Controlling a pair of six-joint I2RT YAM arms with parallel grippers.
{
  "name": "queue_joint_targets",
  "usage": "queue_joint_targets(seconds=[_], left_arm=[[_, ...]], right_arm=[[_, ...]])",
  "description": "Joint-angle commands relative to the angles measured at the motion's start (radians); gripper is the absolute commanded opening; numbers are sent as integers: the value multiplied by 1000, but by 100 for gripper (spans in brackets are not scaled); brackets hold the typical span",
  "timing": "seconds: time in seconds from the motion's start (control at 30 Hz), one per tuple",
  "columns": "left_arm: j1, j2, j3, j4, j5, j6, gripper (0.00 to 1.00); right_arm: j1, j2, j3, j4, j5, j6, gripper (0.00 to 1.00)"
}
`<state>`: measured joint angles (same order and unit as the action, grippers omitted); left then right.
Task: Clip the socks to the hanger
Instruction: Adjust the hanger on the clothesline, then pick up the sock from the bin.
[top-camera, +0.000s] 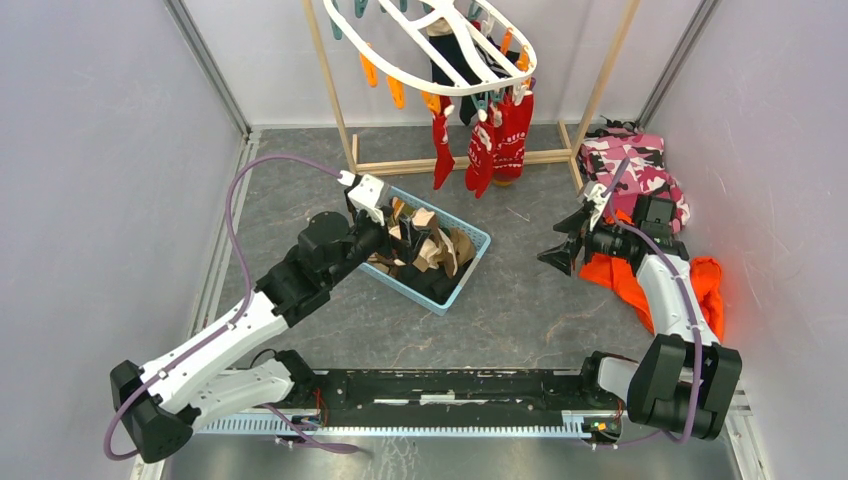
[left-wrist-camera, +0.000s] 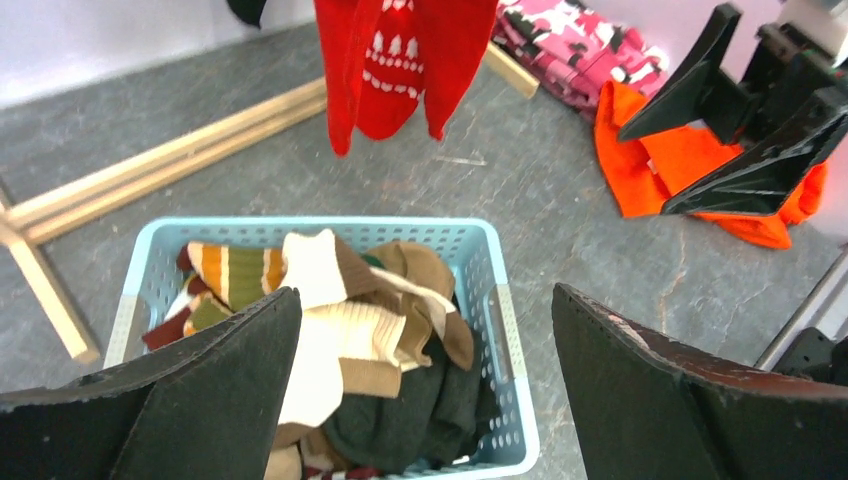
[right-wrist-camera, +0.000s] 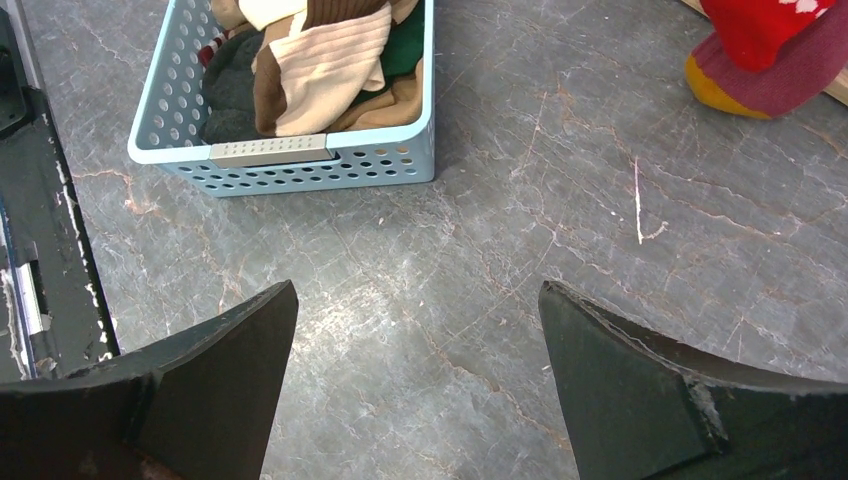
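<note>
Socks partly dealt with: several red socks (top-camera: 495, 140) with white patterns already clipped along the near right rim of the hanger (top-camera: 405, 72), dangling above the tabletop (top-camera: 520, 300), with something dark hanging just behind them. Teal and orange clips on the left of the frame apparently free. Plenty left to do, judging by the heap of loose socks (left-wrist-camera: 340, 330), beige-brown striped, cream, green and dark, piled in the light blue basket (left-wrist-camera: 500, 300) on the tabletop below and to the left of the hanger. Probably under halfway, with the next sock not yet picked. Left hand (left-wrist-camera: 425, 292) spread as wide as can be, poised over the basket heap, holding nothing and seemingly touching nothing. Right hand (right-wrist-camera: 418, 290) likewise wide apart and empty, hanging over bare tabletop to the right of the basket, just beside the orange cloth (top-camera: 625, 278).
</note>
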<state>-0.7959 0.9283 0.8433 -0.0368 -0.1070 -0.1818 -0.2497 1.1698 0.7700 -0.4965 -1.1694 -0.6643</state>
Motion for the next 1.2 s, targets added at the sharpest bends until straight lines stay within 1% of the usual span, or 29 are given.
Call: queue_joint_targets(seconds=[0.0, 0.1, 0.23, 0.3, 0.37, 0.4, 0.5, 0.6, 0.67, 0.77, 0.8, 0.9, 1.03, 1.17], left_arm=[[19, -1, -9, -147, -41, -59, 100], [56, 22, -24, -193, -18, -66, 98], [185, 77, -33, -234, 65, -2, 96], [245, 120, -26, -249, 95, 74, 96], [275, 177, -14, -248, 102, 178, 95], [287, 212, -8, -237, 129, 230, 95], [312, 287, 3, -181, 212, 378, 94], [316, 346, -7, -105, 273, 554, 96], [323, 377, -17, -39, 291, 614, 96], [343, 437, -3, 47, 329, 624, 95], [346, 458, 8, 70, 362, 623, 94], [348, 522, 44, 98, 436, 619, 90], [348, 594, 86, 108, 506, 597, 80], [348, 601, 79, 164, 536, 544, 71]], right_arm=[[12, -16, 21, -6, -1, -24, 97], [15, -15, 20, -7, 3, -24, 97], [24, -14, 17, -6, 5, -26, 97], [27, -11, 17, -4, 5, -26, 97], [33, -9, 18, -4, 7, -26, 97], [35, -7, 19, -3, 9, -27, 97], [38, -7, 19, -4, 14, -27, 97], [39, -13, 17, -5, 17, -29, 97], [39, -15, 15, -5, 20, -29, 97], [39, -16, 15, -6, 25, -31, 97], [39, -15, 15, -6, 27, -31, 97], [39, -16, 18, -7, 32, -32, 97], [39, -12, 19, -8, 33, -35, 97], [38, -5, 20, -7, 34, -37, 97]])
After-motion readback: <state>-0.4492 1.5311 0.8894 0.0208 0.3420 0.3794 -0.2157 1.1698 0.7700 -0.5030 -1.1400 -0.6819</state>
